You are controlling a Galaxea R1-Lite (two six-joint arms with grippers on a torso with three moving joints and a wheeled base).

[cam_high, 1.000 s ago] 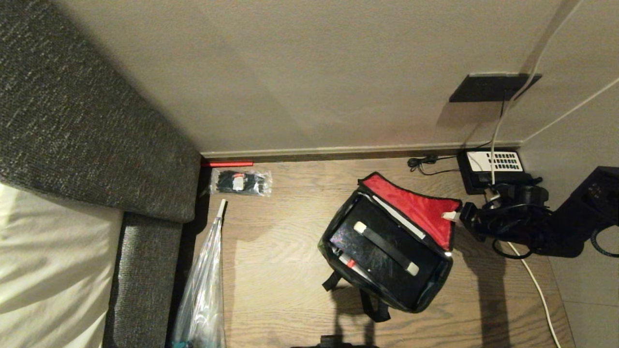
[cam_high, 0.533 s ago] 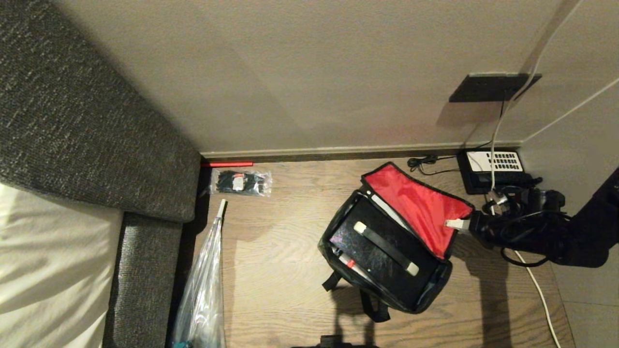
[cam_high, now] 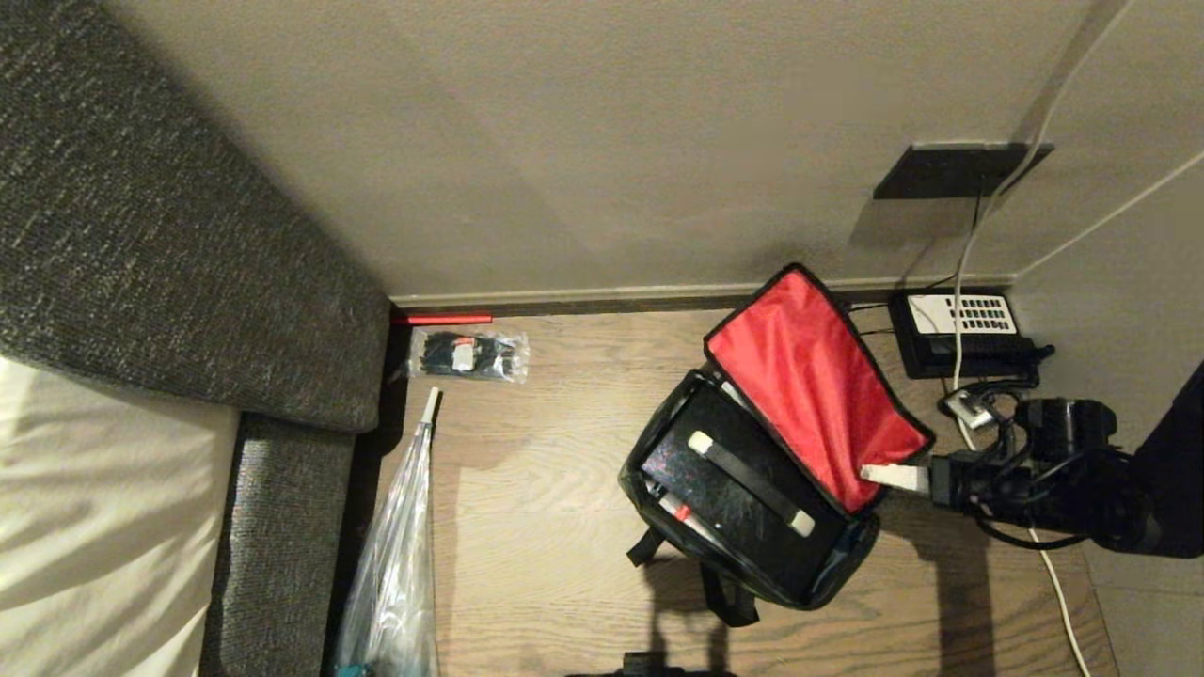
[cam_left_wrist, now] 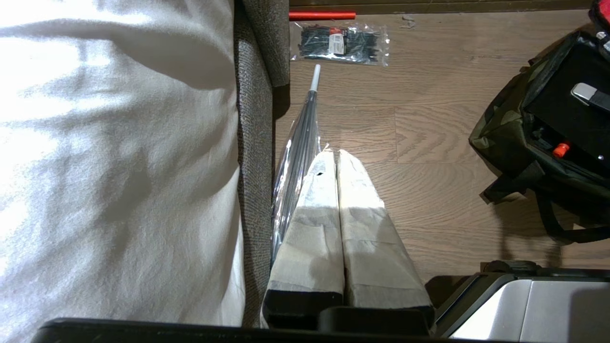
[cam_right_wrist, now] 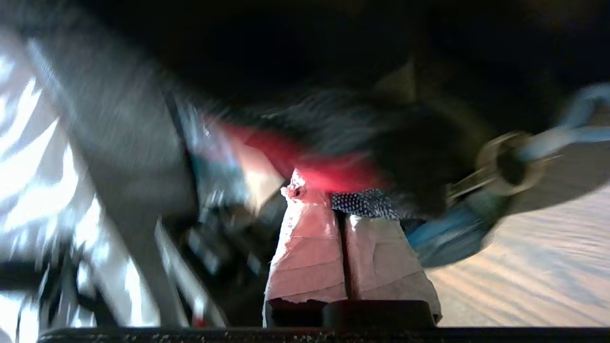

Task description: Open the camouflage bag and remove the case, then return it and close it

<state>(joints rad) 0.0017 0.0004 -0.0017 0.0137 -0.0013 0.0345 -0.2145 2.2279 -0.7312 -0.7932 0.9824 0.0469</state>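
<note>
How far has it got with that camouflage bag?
The camouflage bag is unzipped and its red-lined lid stands open. The right gripper, shut on the lid's edge, is lifting the lid to close it. The black case is in the bag, and only closing up remains. The left gripper is parked, shut, beside the bed.

The camouflage bag (cam_high: 658, 461) is soft woven cloth outside with matt black webbing straps, and its raised lid (cam_high: 814, 376) is lined in smooth red fabric with a slight sheen; the case (cam_high: 743, 489) inside looks like glossy black hard plastic crossed by a matt black strap with pale ends. The floor (cam_high: 546, 527) is matt, grained wood planks, while the bed frame (cam_high: 179, 235) is coarse grey tweed-like upholstery beside a smooth white sheet (cam_high: 85, 527). The clear plastic umbrella (cam_high: 395, 564) and small packet (cam_high: 468, 355) are shiny crinkled film, and both the left tool (cam_left_wrist: 339, 157) and right tool (cam_right_wrist: 333, 200) are wrapped in pale, matt tape.
</note>
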